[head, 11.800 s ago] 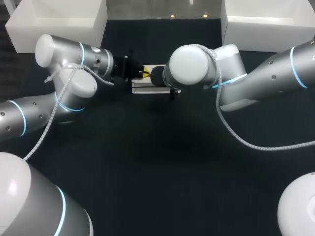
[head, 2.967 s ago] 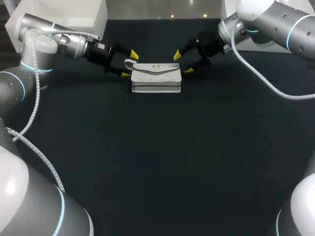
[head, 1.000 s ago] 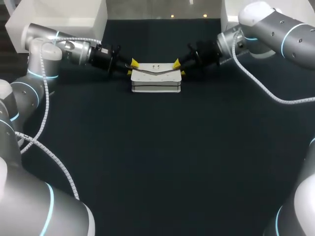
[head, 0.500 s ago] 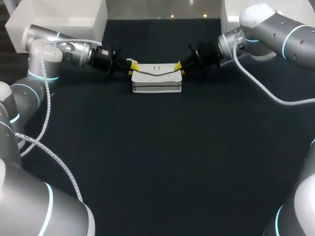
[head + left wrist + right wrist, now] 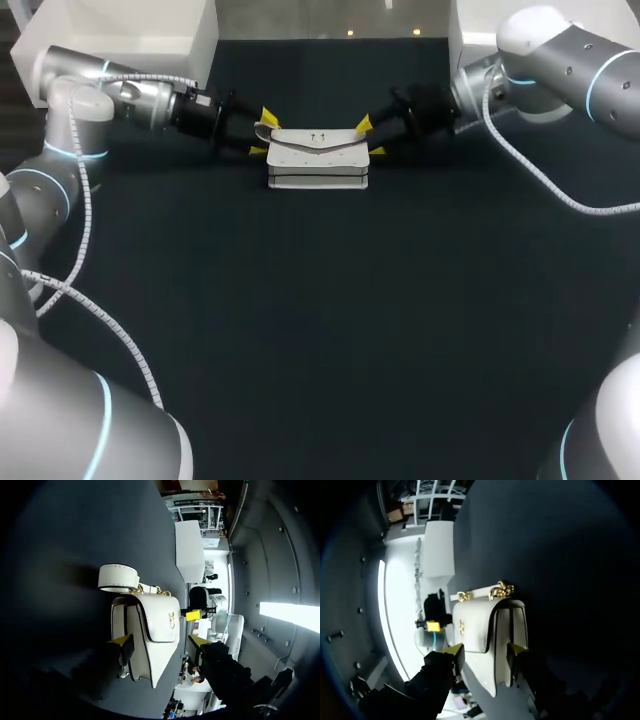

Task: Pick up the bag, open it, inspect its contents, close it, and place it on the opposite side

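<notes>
The left end effector (image 5: 262, 134) is wide open at one end of the bag (image 5: 318, 160). The right end effector (image 5: 371, 137) is wide open at the other end. The white bag sits shut at the back of the dark worktop (image 5: 320, 330). If they squeeze unevenly, I think it could tip or slide away. Its strap (image 5: 118, 577) might snag a finger too.

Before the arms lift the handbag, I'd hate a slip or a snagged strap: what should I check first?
1. Left gripper straddles one end of the handbag: ok.
2. Right gripper straddles the other end: ok.
3. Firm grip on the handbag: not ok, both grippers are open.
4. Flap closed: ok.
5. Strap clear of the left gripper's fingers: cannot tell.
</notes>
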Available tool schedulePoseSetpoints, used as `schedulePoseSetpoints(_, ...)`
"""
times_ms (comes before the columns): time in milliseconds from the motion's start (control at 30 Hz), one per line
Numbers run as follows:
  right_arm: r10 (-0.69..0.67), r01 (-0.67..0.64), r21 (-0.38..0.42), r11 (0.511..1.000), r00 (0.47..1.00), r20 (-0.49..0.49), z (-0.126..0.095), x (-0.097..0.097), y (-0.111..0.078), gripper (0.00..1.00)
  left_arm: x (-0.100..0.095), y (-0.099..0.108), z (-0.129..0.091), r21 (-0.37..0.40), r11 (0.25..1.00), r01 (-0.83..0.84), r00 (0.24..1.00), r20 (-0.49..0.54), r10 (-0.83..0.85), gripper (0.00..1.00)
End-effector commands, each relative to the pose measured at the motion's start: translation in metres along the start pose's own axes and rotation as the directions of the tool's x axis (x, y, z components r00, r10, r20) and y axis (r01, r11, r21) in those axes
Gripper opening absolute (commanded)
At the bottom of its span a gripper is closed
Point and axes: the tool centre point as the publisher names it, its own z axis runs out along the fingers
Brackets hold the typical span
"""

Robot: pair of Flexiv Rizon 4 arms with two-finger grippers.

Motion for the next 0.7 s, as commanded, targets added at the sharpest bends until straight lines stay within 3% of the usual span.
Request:
schedulePoseSetpoints(33, 0.002, -0.002, -0.041, 0.999, 1.0, 0.006, -0.005, 0.003, -0.018, 0.41, 0.01, 0.018, -0.011, 0.051, 0.999, -0.01, 1.0, 0.022, 0.009, 1.0)
schedulePoseSetpoints(167, 0.013, -0.012, -0.028, 1.0, 1.0, 0.015, -0.001, 0.001, -0.023, 0.3, 0.008, 0.019, -0.017, 0.062, 0.998, -0.006, 1.0, 0.029, 0.005, 1.0)
schedulePoseSetpoints(533, 0.038, -0.038, -0.019, 0.999, 0.999, 0.008, 0.007, -0.006, -0.027, 0.25, 0.004, 0.02, -0.03, 0.085, 0.996, -0.001, 0.999, 0.04, -0.002, 1.0)
schedulePoseSetpoints(700, 0.032, -0.032, -0.022, 0.999, 0.999, 0.001, 0.009, -0.003, -0.028, 0.15, 0.001, 0.018, -0.035, 0.098, 0.995, 0.006, 0.999, 0.049, -0.011, 1.0)
